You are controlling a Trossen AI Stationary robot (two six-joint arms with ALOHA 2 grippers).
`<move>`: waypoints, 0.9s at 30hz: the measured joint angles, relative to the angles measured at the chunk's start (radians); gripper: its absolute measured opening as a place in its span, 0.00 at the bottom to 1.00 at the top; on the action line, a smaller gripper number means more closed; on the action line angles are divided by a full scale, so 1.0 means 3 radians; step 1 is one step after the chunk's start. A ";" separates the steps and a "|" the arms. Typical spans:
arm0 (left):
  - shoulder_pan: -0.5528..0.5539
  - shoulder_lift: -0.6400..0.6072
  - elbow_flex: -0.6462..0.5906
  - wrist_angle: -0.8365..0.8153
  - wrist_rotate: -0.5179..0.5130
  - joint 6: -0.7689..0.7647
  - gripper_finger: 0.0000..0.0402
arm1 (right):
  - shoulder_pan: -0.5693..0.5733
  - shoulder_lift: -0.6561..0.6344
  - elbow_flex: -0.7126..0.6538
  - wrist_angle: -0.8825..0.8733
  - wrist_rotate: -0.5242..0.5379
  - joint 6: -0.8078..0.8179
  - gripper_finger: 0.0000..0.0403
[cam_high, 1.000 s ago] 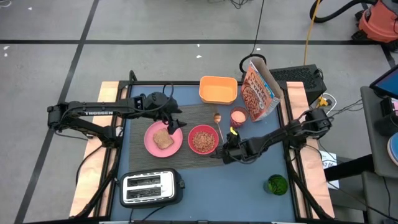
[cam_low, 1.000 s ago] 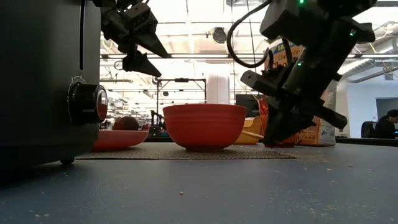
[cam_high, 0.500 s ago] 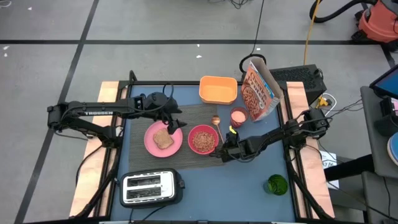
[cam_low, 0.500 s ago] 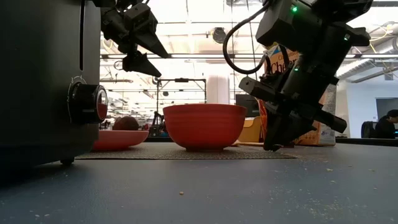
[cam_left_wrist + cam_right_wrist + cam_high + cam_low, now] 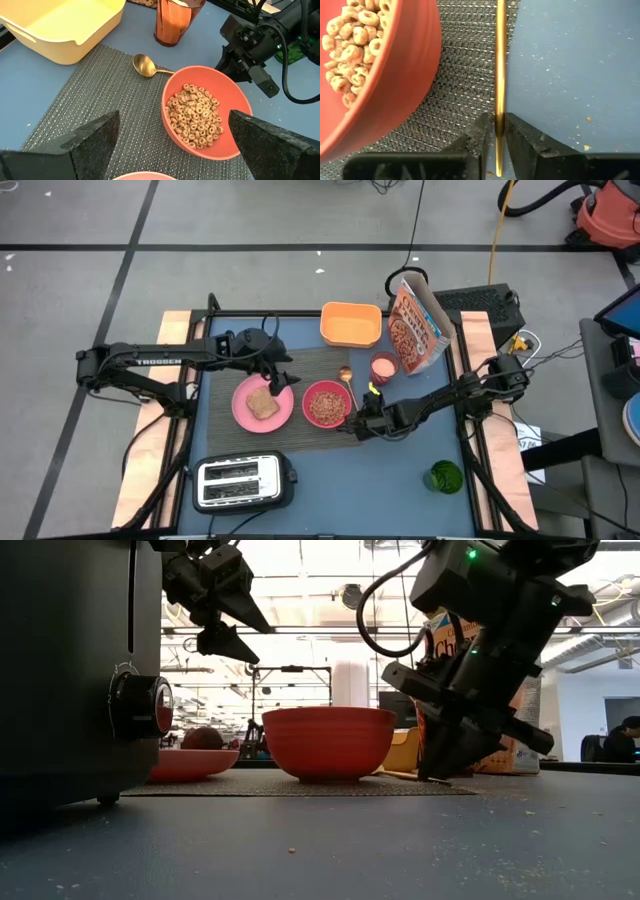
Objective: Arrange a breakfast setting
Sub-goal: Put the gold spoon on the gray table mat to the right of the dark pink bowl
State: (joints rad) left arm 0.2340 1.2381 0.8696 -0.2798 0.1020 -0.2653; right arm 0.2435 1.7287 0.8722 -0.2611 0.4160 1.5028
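Note:
The grey placemat [image 5: 300, 395] holds the pink plate [image 5: 243, 412] with the toast slice [image 5: 263, 404] and the pink bowl [image 5: 326, 404] full of cereal rings. The gold spoon [image 5: 350, 388] lies along the mat's right edge, beside the bowl. My right gripper [image 5: 362, 420] is low at the spoon's near end and starting to open around it. My left gripper [image 5: 280, 379] hangs open and empty above the plate's far right rim, as the left wrist view shows [image 5: 172, 150]. I cannot make out the dark red fruit. My right gripper is loosening from the spoon's handle near its free end [image 5: 500, 117], which lies between its two fingers [image 5: 481, 135]. The fingers slant down from the table's near right and lie along the handle. The handle runs on along the mat's edge, and the spoon's bowl [image 5: 142, 65] rests on the mat.
A yellow tub [image 5: 351, 324], a cereal box [image 5: 415, 328] and a pink cup [image 5: 383, 367] stand at the far side. The black-and-silver toaster [image 5: 240, 480] stands near left, and a green object [image 5: 445, 475] near right. Bare blue table [image 5: 380, 480] lies between them.
My right gripper has hardly moved and is starting to open around the spoon. The spoon has shifted closer to the bowl and now lies low along the mat's edge.

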 joint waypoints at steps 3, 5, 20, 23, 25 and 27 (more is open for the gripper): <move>0.0000 0.0000 0.0000 0.0000 -0.0001 0.0000 0.94 | -0.0001 0.0000 0.0000 0.0020 0.0000 0.0000 0.18; 0.0000 0.0000 0.0000 0.0001 -0.0001 0.0000 0.94 | -0.0001 0.0000 0.0000 0.0026 -0.0001 -0.0001 0.22; -0.0001 0.0000 0.0000 0.0000 -0.0001 -0.0002 0.94 | -0.0007 -0.0043 -0.0006 0.0177 -0.0159 -0.0407 0.30; -0.0001 0.0000 0.0000 0.0000 -0.0001 -0.0002 0.94 | -0.0009 -0.0047 -0.0006 0.0193 -0.0256 -0.0487 0.30; -0.0001 0.0000 0.0000 0.0000 -0.0001 -0.0002 0.94 | -0.0009 -0.0049 -0.0006 0.0204 -0.0296 -0.0535 0.30; -0.0001 0.0000 0.0000 0.0000 -0.0001 -0.0003 0.94 | -0.0009 -0.0050 -0.0006 0.0209 -0.0318 -0.0538 0.30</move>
State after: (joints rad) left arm 0.2337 1.2381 0.8696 -0.2798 0.1017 -0.2661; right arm 0.2409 1.7136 0.8703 -0.1986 0.3205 1.3413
